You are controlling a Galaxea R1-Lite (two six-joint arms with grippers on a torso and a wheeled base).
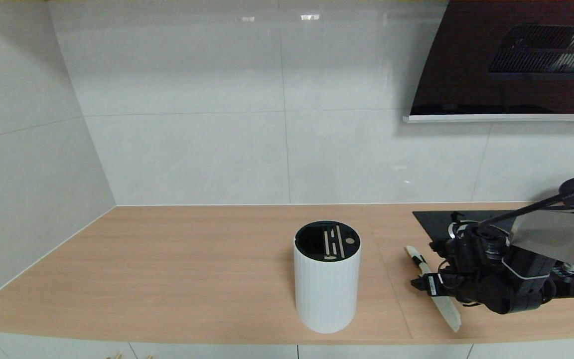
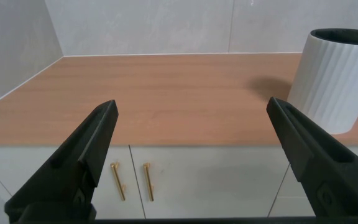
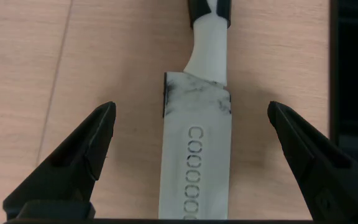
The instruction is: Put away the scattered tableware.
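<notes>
Here, ribbed white cylindrical holder (image 1: 327,289); flat marbled knife (image 3: 197,155) on woodgrain counter (image 1: 167,269)

A wooden counter (image 1: 192,264) runs left to right below a pale tiled wall (image 1: 267,124). At its far right lies a black cooktop (image 1: 436,222), and a dark range hood (image 1: 506,60) hangs above it. White cabinet doors (image 2: 197,180) with gold handles (image 2: 148,182) sit under the near edge.

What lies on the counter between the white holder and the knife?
Nothing: in the head view, the counter between the white holder and the knife is bare wood, crossed only by a seam.
</notes>
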